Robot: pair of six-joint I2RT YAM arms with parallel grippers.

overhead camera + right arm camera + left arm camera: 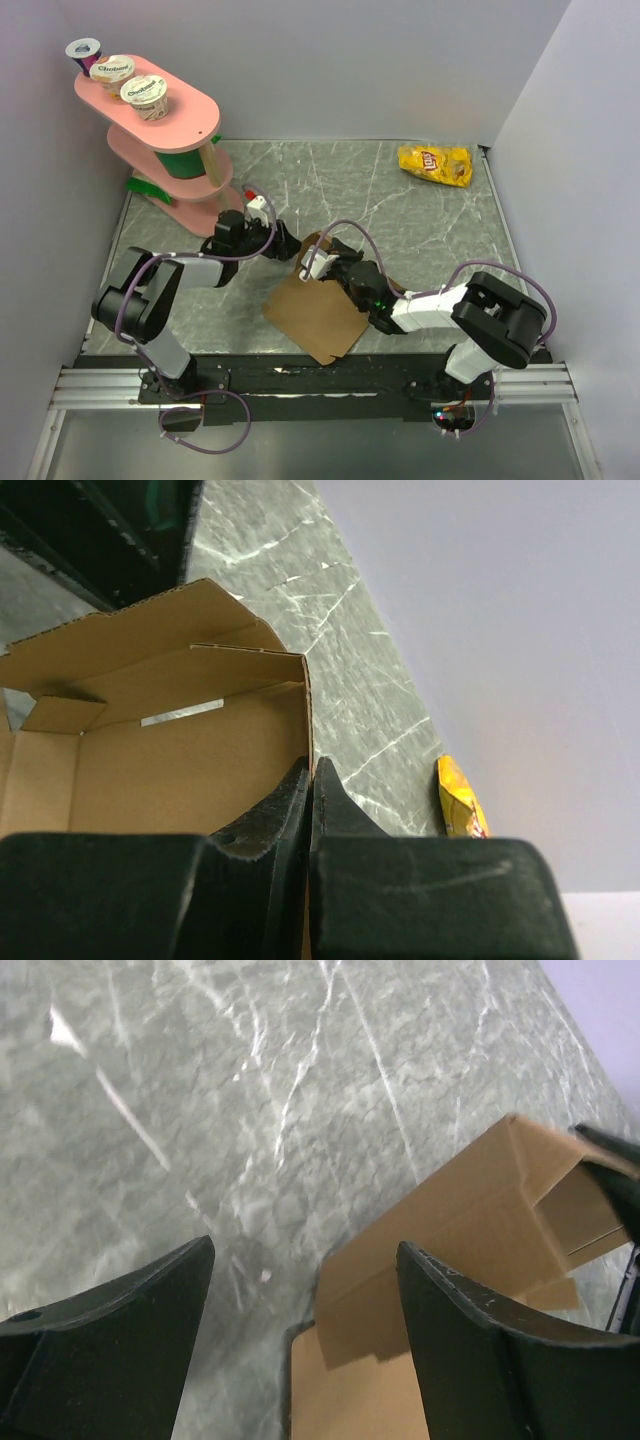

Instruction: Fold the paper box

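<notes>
The paper box (318,318) is plain brown cardboard, partly folded, lying at the table's middle front with raised flaps at its far end. In the right wrist view its side walls stand up (180,750). My right gripper (318,262) (311,772) is shut on the edge of an upright wall of the box. My left gripper (283,243) (305,1260) is open, just left of the box's far end; the raised flap (480,1210) lies beyond its right finger, not between the jaws.
A yellow chip bag (435,164) lies at the back right, also in the right wrist view (460,800). A pink tiered stand (165,130) with yogurt cups stands at the back left. Grey walls close in the table.
</notes>
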